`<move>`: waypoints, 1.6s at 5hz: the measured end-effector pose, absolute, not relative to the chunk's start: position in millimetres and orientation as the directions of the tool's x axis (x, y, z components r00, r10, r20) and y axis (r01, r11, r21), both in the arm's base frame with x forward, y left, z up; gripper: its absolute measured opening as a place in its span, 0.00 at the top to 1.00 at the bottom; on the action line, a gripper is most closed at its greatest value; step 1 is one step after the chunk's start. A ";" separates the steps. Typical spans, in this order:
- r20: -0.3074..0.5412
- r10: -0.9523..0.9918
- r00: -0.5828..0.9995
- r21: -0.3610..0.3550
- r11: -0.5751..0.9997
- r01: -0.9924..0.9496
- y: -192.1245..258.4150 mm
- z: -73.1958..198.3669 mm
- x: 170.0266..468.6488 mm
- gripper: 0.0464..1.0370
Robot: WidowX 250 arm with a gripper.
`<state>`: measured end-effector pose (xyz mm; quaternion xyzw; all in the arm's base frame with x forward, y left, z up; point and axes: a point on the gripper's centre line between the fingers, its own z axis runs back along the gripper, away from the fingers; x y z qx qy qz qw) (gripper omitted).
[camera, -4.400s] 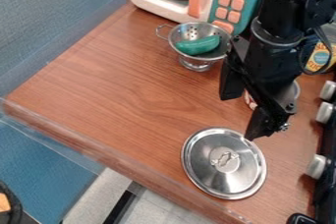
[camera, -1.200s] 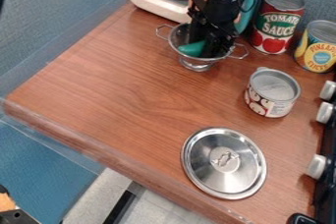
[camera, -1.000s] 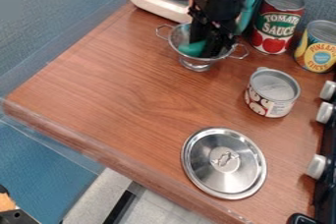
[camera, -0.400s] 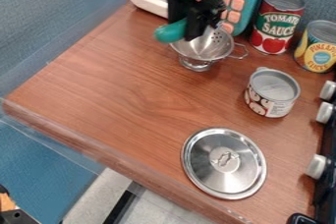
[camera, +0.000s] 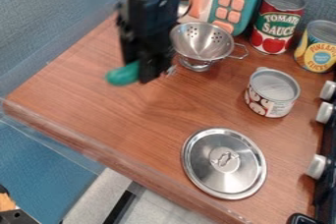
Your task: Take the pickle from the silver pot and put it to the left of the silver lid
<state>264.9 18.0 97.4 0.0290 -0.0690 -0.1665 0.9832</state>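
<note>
My black gripper (camera: 146, 73) is over the left-centre of the counter, left of the silver pot, and shut on the green pickle (camera: 123, 75). The pickle's rounded end sticks out to the left of the fingers; its other end is hidden behind them. Holed like a colander, the silver pot (camera: 203, 42) stands upright on its foot near the toy microwave, with nothing inside. The round silver lid (camera: 224, 163) lies flat near the counter's front edge, its handle on top.
A small can (camera: 271, 93) stands between pot and lid, to the right. Behind it are a tomato sauce can (camera: 277, 21) and a pineapple can (camera: 318, 47). The toy microwave (camera: 231, 2) is at the back. Stove knobs (camera: 318, 167) line the right side; the counter edge (camera: 118, 159) slants along the front left.
The gripper came down into the pot, closed on the pickle and lifted it out. Since then, it has carried the pickle leftward and toward the front, away from the pot.
</note>
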 end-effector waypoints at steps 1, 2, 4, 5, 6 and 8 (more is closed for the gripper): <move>0.104 -0.353 0.930 0.068 0.935 0.348 17.0 81.1 255.4 0.58; 0.082 -0.378 0.922 0.024 0.926 0.378 10.9 57.7 247.6 0.58; 0.060 -0.387 0.920 0.024 0.922 0.386 -3.4 38.6 248.4 0.51; 0.049 -0.378 0.924 0.009 0.926 0.378 -5.0 37.8 247.6 0.19; 0.040 -0.379 0.924 -0.009 0.925 0.380 -7.0 40.8 246.9 0.02; 0.147 -0.366 0.919 0.027 0.930 0.367 -4.3 90.0 255.2 0.04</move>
